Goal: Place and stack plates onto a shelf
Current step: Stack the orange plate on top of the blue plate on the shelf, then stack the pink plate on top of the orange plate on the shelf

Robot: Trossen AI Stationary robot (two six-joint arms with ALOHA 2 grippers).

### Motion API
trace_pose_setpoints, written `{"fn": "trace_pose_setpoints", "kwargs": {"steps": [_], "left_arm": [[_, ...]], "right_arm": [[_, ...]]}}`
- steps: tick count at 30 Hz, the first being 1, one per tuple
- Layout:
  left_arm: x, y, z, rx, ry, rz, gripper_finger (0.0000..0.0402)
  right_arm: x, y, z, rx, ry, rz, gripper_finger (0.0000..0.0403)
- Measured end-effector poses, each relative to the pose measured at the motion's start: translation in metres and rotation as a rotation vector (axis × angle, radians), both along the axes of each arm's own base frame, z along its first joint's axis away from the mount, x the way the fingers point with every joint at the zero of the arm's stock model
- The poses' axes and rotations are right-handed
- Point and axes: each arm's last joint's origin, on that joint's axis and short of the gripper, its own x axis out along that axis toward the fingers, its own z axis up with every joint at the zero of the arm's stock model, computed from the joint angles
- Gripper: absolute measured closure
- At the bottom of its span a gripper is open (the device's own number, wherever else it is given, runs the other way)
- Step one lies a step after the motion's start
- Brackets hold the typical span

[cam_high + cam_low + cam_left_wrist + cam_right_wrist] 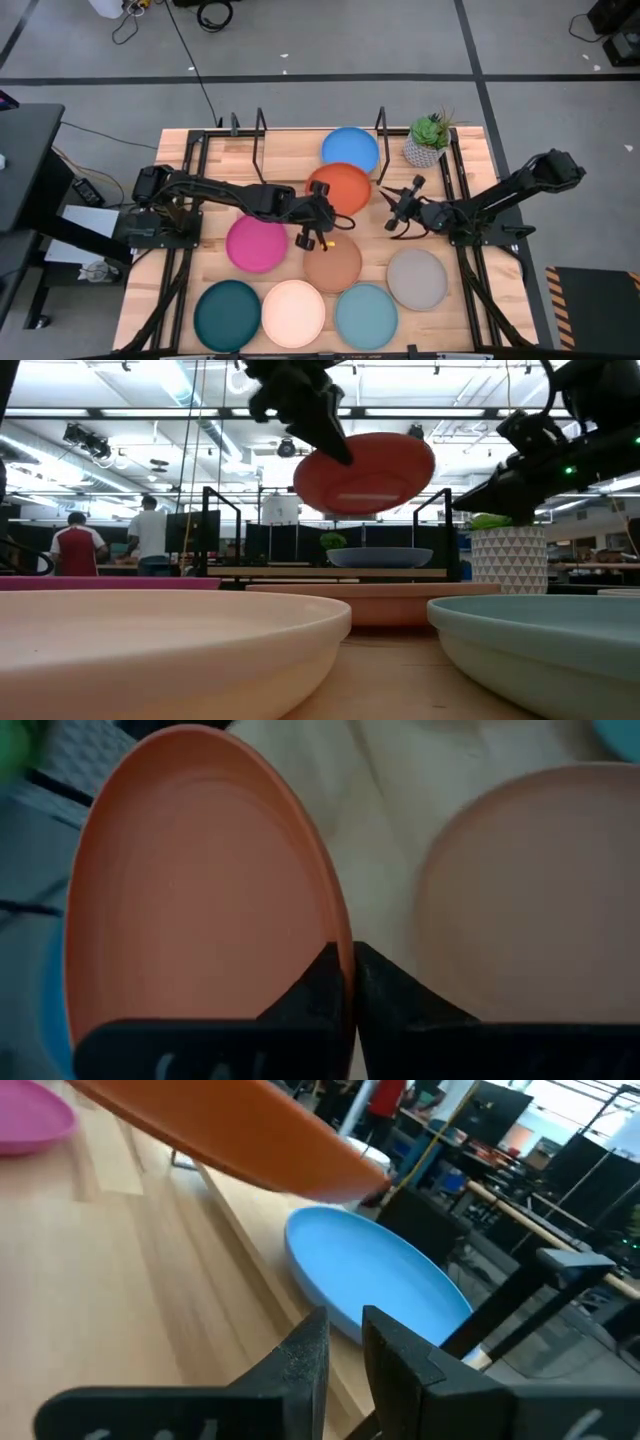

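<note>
- Your bench carries six plates lying flat: pink plate, terracotta plate, grey plate, dark teal plate, cream plate and light blue plate.
- The shelf sits at the far edge; the blue plate lies flat on its board.
- Your left claw is clamped on the rim of the orange plate, which hangs tilted in the air, partly above the blue plate.
- Your right claw hovers just beside the orange plate, its fingers nearly together, holding nothing.
- A potted plant stands beside the shelf.
</note>
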Motion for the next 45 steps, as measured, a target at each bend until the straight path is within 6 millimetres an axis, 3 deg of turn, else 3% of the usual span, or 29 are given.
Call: {"fn": "trace_pose_setpoints", "kwargs": {"steps": [7, 14, 17, 22, 28, 32, 36, 40, 45], "left_arm": [[0.021, 0.039, -0.016, 0.113, -0.035, 0.012, 0.038], [0.039, 0.085, -0.06, 0.196, 0.053, 0.04, 0.0379], [0.045, 0.098, -0.071, 0.245, 0.047, 0.039, 0.0379], [0.05, 0.108, -0.075, 0.295, 0.024, 0.02, 0.0379], [0.048, 0.124, -0.074, 0.217, -0.013, 0.029, 0.0376], [0.046, 0.138, -0.076, 0.174, -0.037, 0.087, 0.0347], [0.045, 0.143, -0.076, 0.142, -0.053, 0.126, 0.0295], [0.048, 0.134, -0.074, 0.146, -0.077, 0.108, 0.0252], [0.051, 0.117, -0.066, 0.206, -0.101, 0.143, 0.0238]], "right_arm": [[-0.002, 0.009, 0.001, 0.003, -0.008, 0.054, 0.0332], [-0.005, 0.016, 0.0, 0.005, -0.017, 0.039, 0.0332], [-0.006, 0.018, 0.0, 0.011, -0.023, 0.041, 0.0332], [-0.007, 0.021, -0.001, 0.034, -0.029, 0.053, 0.0332], [-0.007, 0.024, -0.002, 0.05, -0.039, 0.069, 0.0332], [-0.008, 0.026, -0.002, 0.06, -0.045, 0.082, 0.0332], [-0.009, 0.029, -0.002, 0.063, -0.046, 0.098, 0.0332], [-0.009, 0.029, -0.002, 0.056, -0.041, 0.1, 0.0332], [-0.009, 0.029, -0.002, 0.054, -0.04, 0.099, 0.0332]]}}
